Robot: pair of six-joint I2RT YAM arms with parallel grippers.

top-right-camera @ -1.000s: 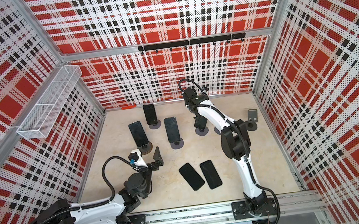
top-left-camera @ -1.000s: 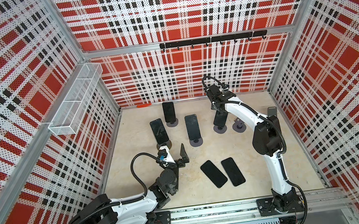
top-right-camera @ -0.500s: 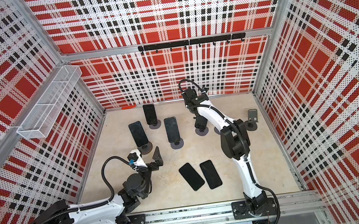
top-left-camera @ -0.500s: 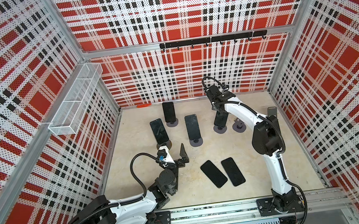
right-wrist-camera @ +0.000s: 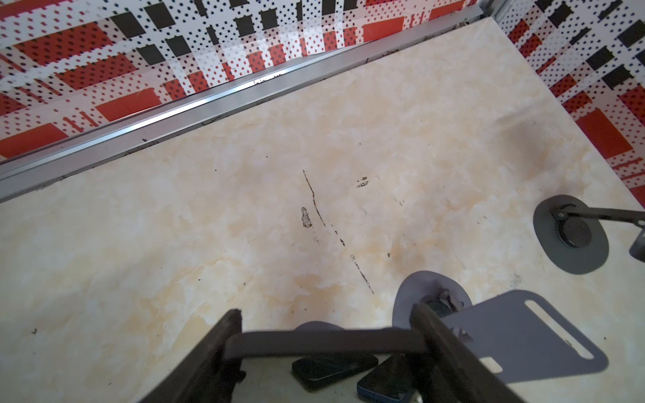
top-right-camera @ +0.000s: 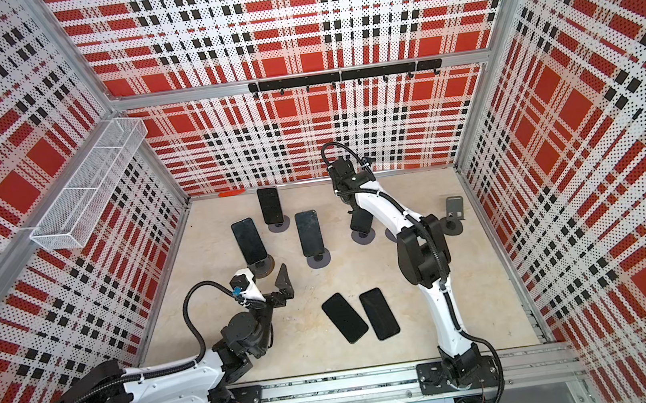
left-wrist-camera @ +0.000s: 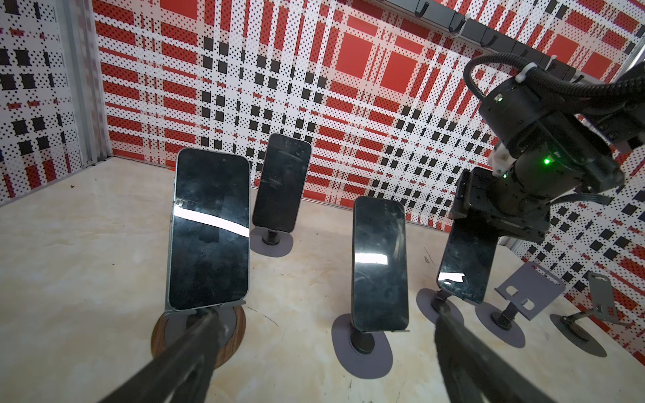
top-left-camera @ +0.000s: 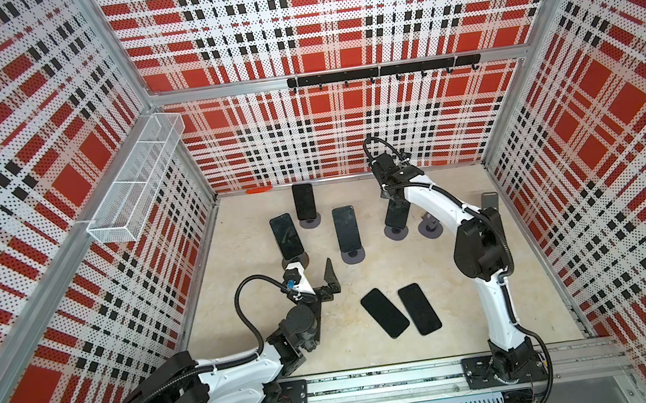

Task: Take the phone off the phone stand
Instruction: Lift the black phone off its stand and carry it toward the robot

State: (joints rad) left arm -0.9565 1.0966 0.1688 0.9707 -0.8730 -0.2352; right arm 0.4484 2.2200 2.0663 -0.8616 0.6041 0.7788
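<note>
Reaching to the back edge of the worktop (top-left-camera: 465, 331), the right arm (top-left-camera: 434, 197) bends down onto the phone (left-wrist-camera: 466, 265), upright on its phone stand (top-left-camera: 396, 232) right of centre, long axis up, screen facing front. Right jaws clamp its top. Left jaws gape wide a little left of centre.

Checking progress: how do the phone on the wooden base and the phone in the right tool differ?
The black phone on the wood-rimmed base is ungripped; the right tool clamps the other black phone's top edge. Its base is grey, the ungripped phone's wooden. Both lean upright, screens dark.
</note>
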